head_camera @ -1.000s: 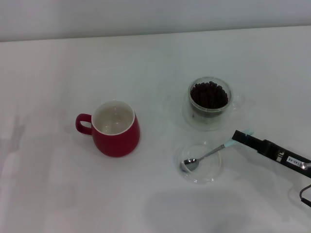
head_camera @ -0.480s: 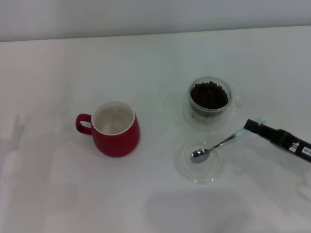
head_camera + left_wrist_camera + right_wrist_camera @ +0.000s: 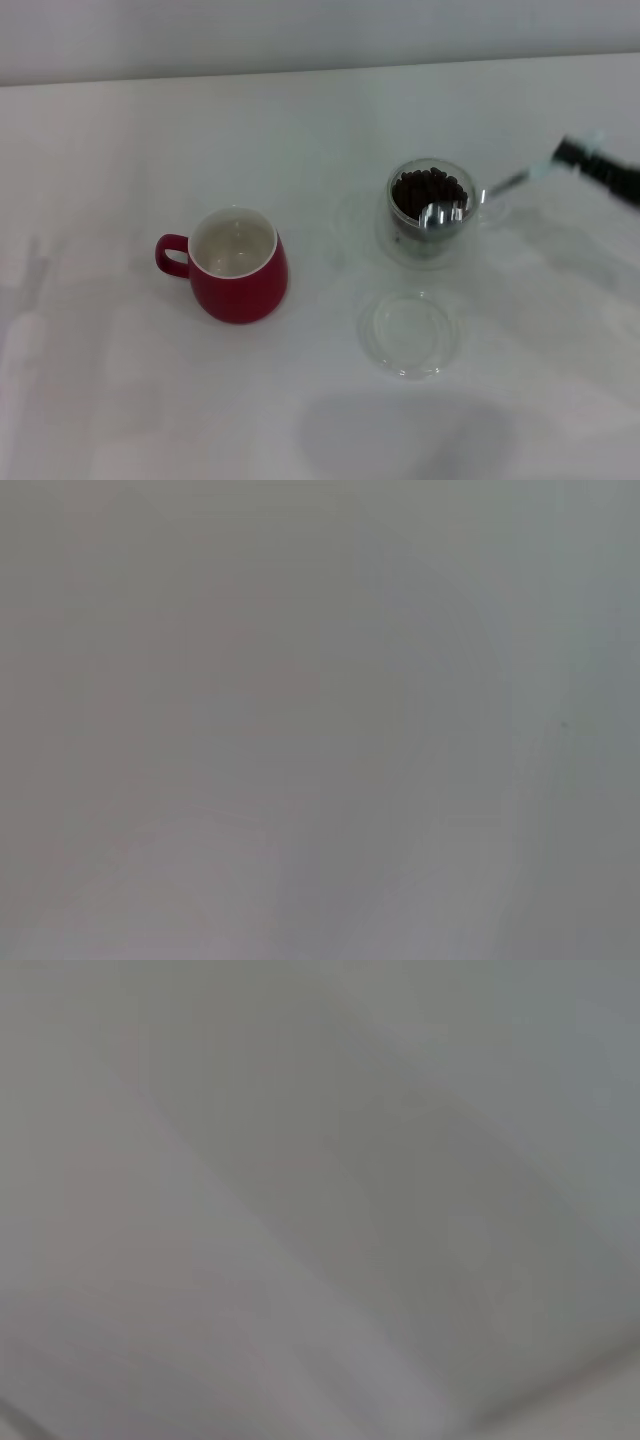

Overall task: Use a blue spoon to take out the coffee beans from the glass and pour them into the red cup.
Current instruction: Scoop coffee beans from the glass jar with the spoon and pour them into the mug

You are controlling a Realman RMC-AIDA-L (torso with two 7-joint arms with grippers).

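Reaching in from the far right edge of the head view, the right gripper point(image 3: 572, 152) is clamped on the pale handle end of the blue spoon point(image 3: 478, 195). The dark arm behind it runs off frame at the right, so only a short stretch shows. The spoon slants down and leftward, and its shiny bowl sits at the top of the coffee beans point(image 3: 428, 195) inside the glass point(image 3: 432, 210), right of centre and toward the far side.

The left gripper isn't in any view, and both wrist cameras show nothing but blurry grey, so no help there.

Everything stands on a plain white table point(image 3: 120, 380) with a pale wall band along the far edge. The red cup point(image 3: 232, 265) sits left of centre, white inside showing, loop handle pointing left, well apart from the glass. A flat clear dish point(image 3: 410, 333) lies just on the near side of the glass with nothing in it.

Compared to half a second ago, the spoon has come up off that dish, where its bowl was resting, and swung over to the glass. The gripper has moved toward the far side along with it. The cup, glass and dish haven't budged.
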